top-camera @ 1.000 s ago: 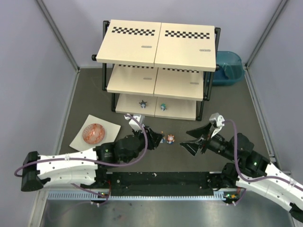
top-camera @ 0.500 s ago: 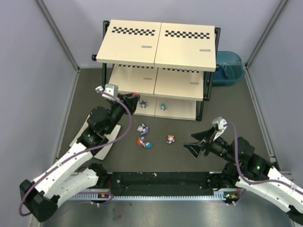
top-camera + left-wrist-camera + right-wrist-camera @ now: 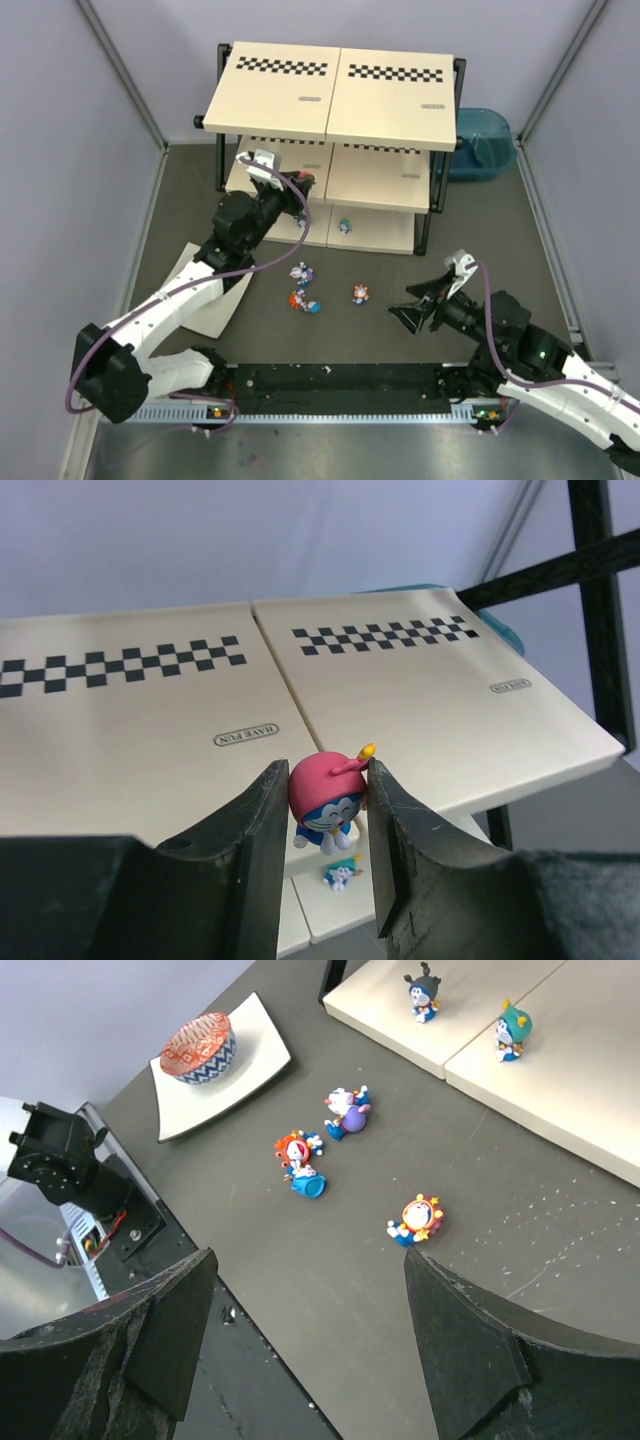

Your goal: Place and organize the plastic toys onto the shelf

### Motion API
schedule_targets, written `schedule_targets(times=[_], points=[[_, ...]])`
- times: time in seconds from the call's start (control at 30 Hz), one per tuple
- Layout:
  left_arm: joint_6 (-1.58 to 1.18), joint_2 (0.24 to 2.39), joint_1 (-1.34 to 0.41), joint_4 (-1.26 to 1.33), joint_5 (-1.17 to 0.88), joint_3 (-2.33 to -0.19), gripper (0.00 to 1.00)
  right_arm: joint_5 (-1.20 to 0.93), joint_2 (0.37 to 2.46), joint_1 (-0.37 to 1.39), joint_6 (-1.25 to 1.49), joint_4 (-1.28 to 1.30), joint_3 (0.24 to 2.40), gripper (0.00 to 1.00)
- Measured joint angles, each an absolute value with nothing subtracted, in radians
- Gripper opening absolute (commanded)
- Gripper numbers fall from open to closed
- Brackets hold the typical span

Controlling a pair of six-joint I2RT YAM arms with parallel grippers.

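Left gripper (image 3: 327,772) is up at the shelf (image 3: 330,90), its two black fingers (image 3: 255,820) pinching a pink-headed toy (image 3: 328,802) by the sides of the head. It's a grinning blue-and-white figure with a yellow-tipped sprout on top. The toy hangs just over the near edge of a cream board, where a small oval label (image 3: 245,735) reads "HAVE FUN". The right-hand board carries a matching label (image 3: 510,686) that is too small to read, possibly the same words.

On the bottom tier stand a dark-headed figurine (image 3: 424,990) and, to its right, a teal-headed one (image 3: 514,1028).

Four more toys lie on the dark table near the shelf: a purple one (image 3: 347,1112), an orange-red one (image 3: 298,1160), a blue one and an orange-yellow one (image 3: 418,1218) — all tipped over.

Right gripper (image 3: 308,1257) hangs above the table to the right, jaws spread wide and holding nothing.

A patterned bowl (image 3: 198,1045) sits on a white sheet at the left.
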State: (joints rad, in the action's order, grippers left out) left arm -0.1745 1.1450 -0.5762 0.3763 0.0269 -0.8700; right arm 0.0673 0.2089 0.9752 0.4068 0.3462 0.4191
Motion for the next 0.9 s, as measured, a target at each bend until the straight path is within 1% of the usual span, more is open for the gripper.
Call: schedule_targets(times=[0.3, 0.9], points=[[-0.170, 1.262, -0.555, 0.493, 0.068, -0.874, 0.00, 0.104, 0.209, 0.975, 0.386, 0.349, 0.419, 0.77], [-0.172, 1.417, -0.555, 0.569, 0.062, -0.952, 0.00, 0.116, 0.217, 0.975, 0.375, 0.337, 0.398, 0.78]])
